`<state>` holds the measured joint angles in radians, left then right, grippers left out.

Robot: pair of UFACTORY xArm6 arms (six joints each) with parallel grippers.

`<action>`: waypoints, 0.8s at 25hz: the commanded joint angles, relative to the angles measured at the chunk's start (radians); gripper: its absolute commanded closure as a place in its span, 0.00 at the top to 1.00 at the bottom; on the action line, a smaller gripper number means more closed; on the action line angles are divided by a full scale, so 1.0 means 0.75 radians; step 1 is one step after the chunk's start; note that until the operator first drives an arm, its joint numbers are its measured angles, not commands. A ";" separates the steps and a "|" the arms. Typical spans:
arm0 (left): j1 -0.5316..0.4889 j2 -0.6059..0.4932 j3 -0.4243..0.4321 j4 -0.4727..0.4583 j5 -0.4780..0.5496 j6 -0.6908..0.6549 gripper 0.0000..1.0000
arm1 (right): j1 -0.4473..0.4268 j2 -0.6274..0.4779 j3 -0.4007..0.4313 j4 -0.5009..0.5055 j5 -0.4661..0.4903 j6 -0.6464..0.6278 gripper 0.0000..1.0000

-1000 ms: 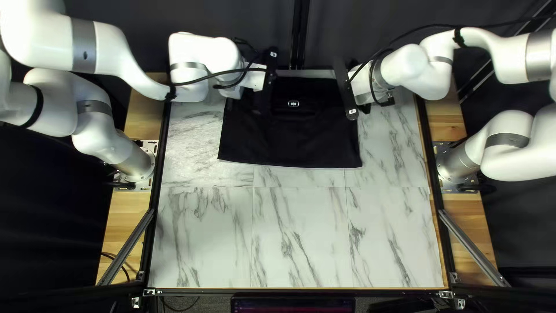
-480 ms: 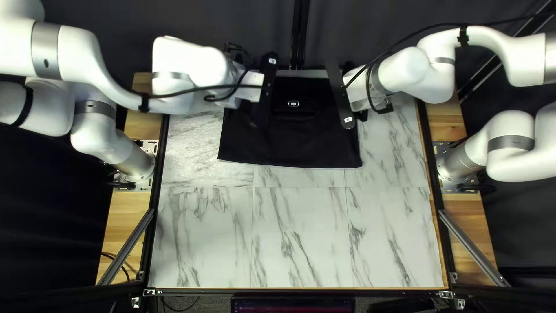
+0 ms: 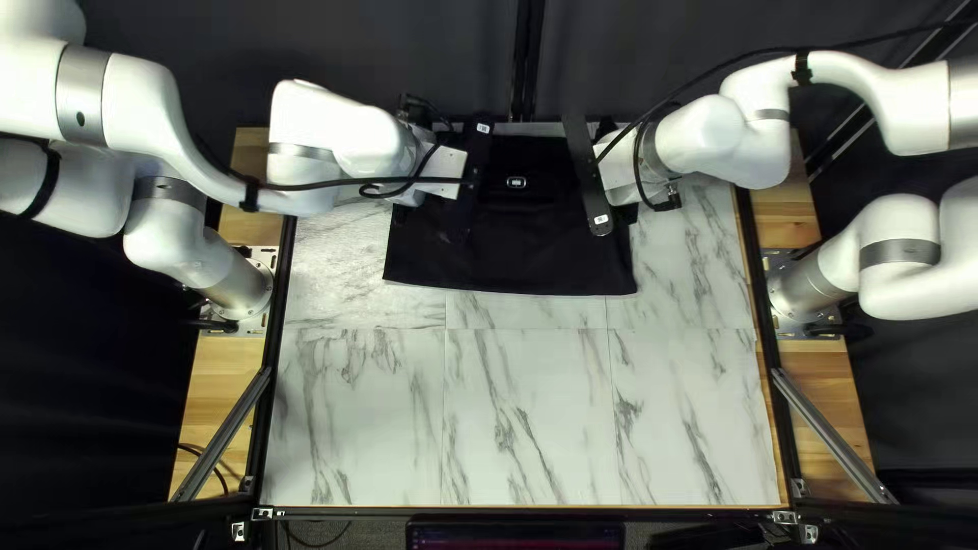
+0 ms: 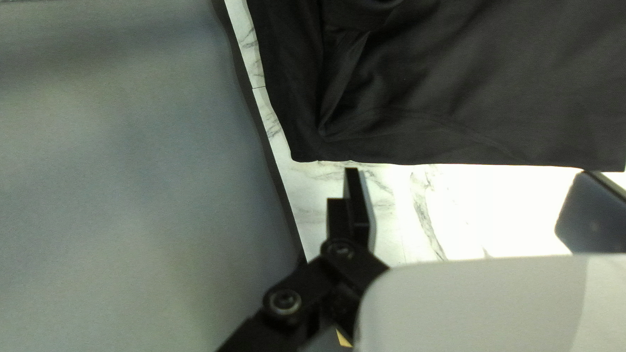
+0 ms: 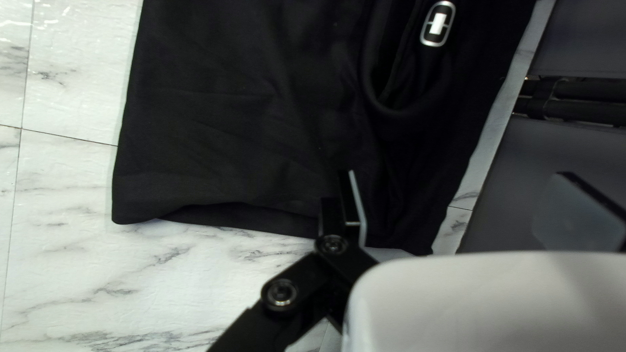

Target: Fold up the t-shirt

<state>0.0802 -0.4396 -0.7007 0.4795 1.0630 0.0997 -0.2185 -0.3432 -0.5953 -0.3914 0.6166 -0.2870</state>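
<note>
The black t-shirt [image 3: 530,255] lies folded into a wide shape near the table's far edge, its collar and a small label in the middle. My left gripper [image 3: 471,178] is above its left part and my right gripper [image 3: 588,178] above its right part. In the left wrist view the t-shirt [image 4: 489,85] has its edge just ahead of the open left gripper [image 4: 473,189], with marble surface between the fingers. In the right wrist view one finger of the open right gripper [image 5: 466,195] overlaps the side of the t-shirt [image 5: 248,130]; whether it touches cannot be told.
The marble-patterned table [image 3: 530,418] spreads from the shirt toward the near edge. Behind its far edge hangs a dark curtain [image 3: 632,61]. Black frame rails [image 3: 754,255] run along both sides, and cables hang from both arms.
Both grippers have shifted toward the table's near edge over the shirt, the right one also a little leftward in the top left view. The t-shirt has not visibly moved.
</note>
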 commanded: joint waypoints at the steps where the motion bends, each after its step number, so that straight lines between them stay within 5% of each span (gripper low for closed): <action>1: 0.057 -0.097 0.041 -0.055 0.018 0.070 1.00 | 0.000 0.000 0.000 0.000 0.000 0.000 1.00; 14: -0.035 -0.383 -0.089 -0.140 0.487 0.096 1.00 | 0.000 0.000 0.000 0.000 0.000 0.000 1.00; 20: -0.046 -0.398 -0.092 -0.139 0.503 0.084 1.00 | 0.000 0.000 0.000 0.000 0.000 0.000 1.00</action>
<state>0.0457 -0.7375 -0.7698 0.3751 1.4394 0.1630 -0.2186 -0.3432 -0.5953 -0.3914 0.6166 -0.2870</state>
